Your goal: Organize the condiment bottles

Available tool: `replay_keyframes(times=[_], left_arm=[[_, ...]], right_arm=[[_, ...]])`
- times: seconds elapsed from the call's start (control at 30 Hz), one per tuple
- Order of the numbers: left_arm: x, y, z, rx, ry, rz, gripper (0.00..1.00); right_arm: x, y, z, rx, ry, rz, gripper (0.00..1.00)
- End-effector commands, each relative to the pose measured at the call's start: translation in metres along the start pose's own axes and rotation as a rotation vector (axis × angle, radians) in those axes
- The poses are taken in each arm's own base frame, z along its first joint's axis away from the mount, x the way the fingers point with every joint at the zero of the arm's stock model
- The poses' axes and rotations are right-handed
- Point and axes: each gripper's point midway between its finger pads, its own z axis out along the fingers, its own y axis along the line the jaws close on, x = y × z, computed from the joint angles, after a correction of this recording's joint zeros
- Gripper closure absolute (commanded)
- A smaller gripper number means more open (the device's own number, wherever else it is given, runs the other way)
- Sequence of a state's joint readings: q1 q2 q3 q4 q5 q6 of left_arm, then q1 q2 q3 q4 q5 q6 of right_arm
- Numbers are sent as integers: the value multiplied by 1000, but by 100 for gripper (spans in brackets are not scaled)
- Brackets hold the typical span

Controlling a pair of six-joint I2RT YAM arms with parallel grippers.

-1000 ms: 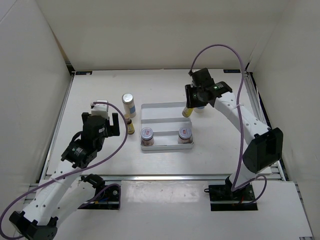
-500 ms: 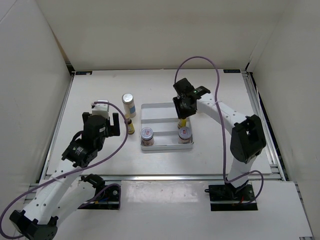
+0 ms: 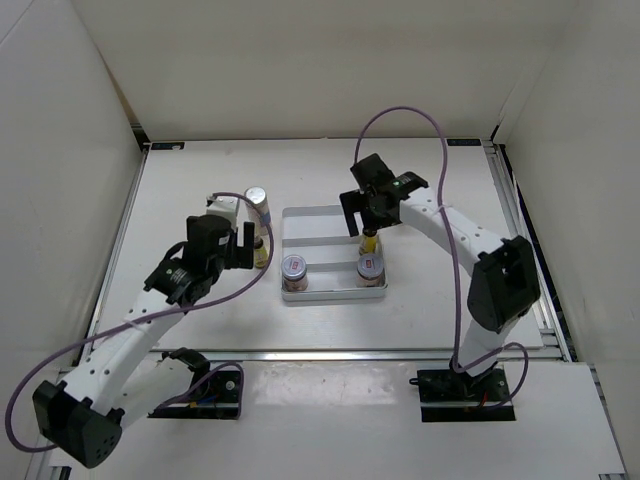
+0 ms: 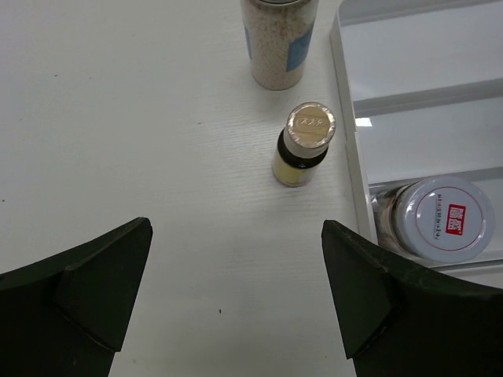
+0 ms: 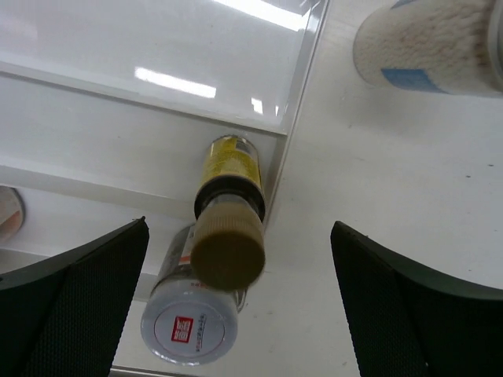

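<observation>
Right wrist, round-capped amber btl (image 5: 230, 177), right end effector (image 5: 238, 228) wide, left end effector (image 4: 236, 226) wide

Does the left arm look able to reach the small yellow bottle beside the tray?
Probably yes. The left gripper is open, with the yellow bottle upright on bare table just ahead of it. The tray rim stands close on the bottle's right, so room there is tight.

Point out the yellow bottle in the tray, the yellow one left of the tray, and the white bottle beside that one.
right yellow bottle (image 5: 228, 250): right wrist view, on its cap.
left yellow bottle (image 4: 310, 126): left wrist view, on its cap.
white bottle (image 4: 275, 47): left wrist view, on its side.
</observation>
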State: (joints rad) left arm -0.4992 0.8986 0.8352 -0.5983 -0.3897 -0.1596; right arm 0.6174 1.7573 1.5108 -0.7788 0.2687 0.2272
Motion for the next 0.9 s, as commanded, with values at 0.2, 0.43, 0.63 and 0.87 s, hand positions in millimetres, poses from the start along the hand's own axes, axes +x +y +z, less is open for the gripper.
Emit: replay_keyframes(times=[0.2, 0.43, 0.63, 0.87], left_arm=[[-61, -42, 26, 139, -104, -50, 0], [-24, -54, 73, 107, 48, -46, 0], [-2, -45, 95, 77, 98, -79, 7], [-5, -45, 111, 108, 109, -108, 39]], right_arm=[[-53, -16, -108, -46, -303, 47, 0], [-38, -13, -124, -98, -311, 43, 0], [-32, -11, -129, -122, -314, 40, 0], [-30, -14, -136, -122, -325, 32, 0]])
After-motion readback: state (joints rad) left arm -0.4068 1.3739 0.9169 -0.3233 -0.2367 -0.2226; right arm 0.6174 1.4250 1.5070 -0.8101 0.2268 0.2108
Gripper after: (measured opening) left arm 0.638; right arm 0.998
